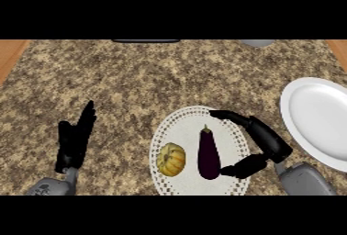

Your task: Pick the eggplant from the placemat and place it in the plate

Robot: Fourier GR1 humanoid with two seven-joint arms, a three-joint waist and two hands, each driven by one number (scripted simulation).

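Note:
A dark purple eggplant lies lengthwise on the round white lacy placemat, stem pointing away from me. My right hand hovers just right of it, fingers stretched past the stem end and thumb curving toward the eggplant's near end; it is open and holds nothing. The white plate sits at the right edge, bare. My left hand rests open at the lower left, fingers pointing up, away from everything.
A small yellow-orange squash lies on the placemat just left of the eggplant. A dark object and a grey one sit at the counter's far edge. Wood shows at both upper corners.

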